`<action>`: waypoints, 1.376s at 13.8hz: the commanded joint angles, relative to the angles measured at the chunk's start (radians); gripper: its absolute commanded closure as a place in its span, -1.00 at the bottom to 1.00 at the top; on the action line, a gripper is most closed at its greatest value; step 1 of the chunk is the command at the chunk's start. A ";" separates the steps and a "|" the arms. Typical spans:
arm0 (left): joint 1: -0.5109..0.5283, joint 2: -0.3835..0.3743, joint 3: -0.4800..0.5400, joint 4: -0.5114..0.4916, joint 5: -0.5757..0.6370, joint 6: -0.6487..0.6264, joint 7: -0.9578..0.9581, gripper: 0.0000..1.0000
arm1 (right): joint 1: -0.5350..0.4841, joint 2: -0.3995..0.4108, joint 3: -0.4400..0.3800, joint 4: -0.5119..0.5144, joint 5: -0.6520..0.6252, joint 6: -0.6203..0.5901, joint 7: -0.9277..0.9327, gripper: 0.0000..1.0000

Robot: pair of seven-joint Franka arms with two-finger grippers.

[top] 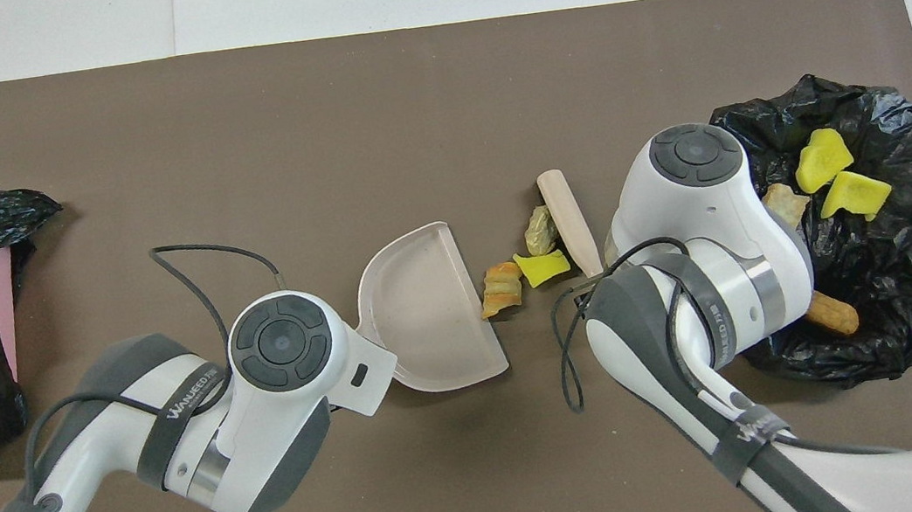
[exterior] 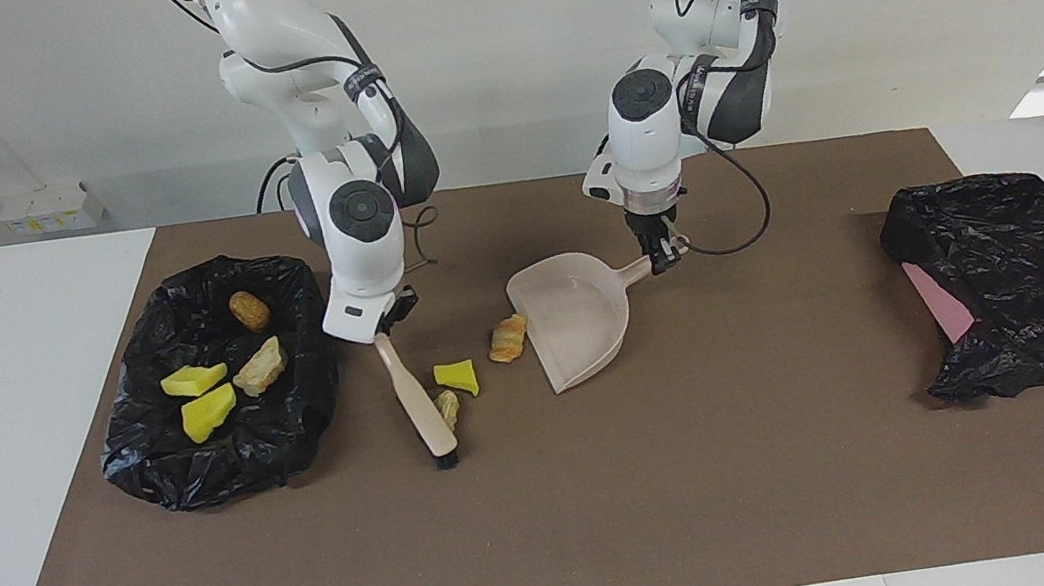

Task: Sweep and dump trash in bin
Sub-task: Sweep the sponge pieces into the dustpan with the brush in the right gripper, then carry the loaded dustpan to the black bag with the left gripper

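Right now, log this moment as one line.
left gripper: shut on dustpan handle | right gripper: shut on brush | three scraps between brush and dustpan

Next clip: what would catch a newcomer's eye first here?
Mid-table, the right hand holds a beige hand brush against three scraps: a tan lump, a yellow sponge chunk and an orange-brown crusty piece at the lip of the beige plastic dustpan, gripped by the left hand. Toward the right arm's end, an open black bag holds four more scraps.

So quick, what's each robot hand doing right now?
Left gripper: shut on the dustpan handle.
Right gripper: shut on the brush handle.
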State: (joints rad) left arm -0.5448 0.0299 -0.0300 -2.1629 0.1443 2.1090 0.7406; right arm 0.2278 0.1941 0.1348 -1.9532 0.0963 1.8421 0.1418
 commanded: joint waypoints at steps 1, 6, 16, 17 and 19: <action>-0.020 -0.045 0.012 -0.066 0.008 0.034 -0.006 1.00 | 0.088 -0.030 0.003 -0.019 0.106 -0.009 0.140 1.00; -0.052 -0.019 0.013 -0.094 0.006 0.140 -0.021 1.00 | 0.243 -0.048 0.005 0.000 0.270 0.003 0.312 1.00; 0.112 0.070 0.013 0.010 -0.067 0.191 0.177 1.00 | 0.277 -0.087 0.017 0.034 0.280 -0.027 0.475 1.00; 0.138 0.073 0.013 0.037 -0.084 0.180 0.218 1.00 | 0.300 -0.102 0.017 0.022 0.272 -0.023 0.487 1.00; 0.207 0.073 0.015 0.073 -0.147 0.157 0.337 1.00 | 0.356 -0.137 0.016 -0.024 0.238 0.009 0.499 1.00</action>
State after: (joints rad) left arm -0.3988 0.0912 -0.0110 -2.1452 0.0544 2.2885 0.9765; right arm 0.5443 0.1204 0.1494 -1.9168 0.3524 1.8304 0.6127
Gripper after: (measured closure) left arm 0.683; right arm 0.740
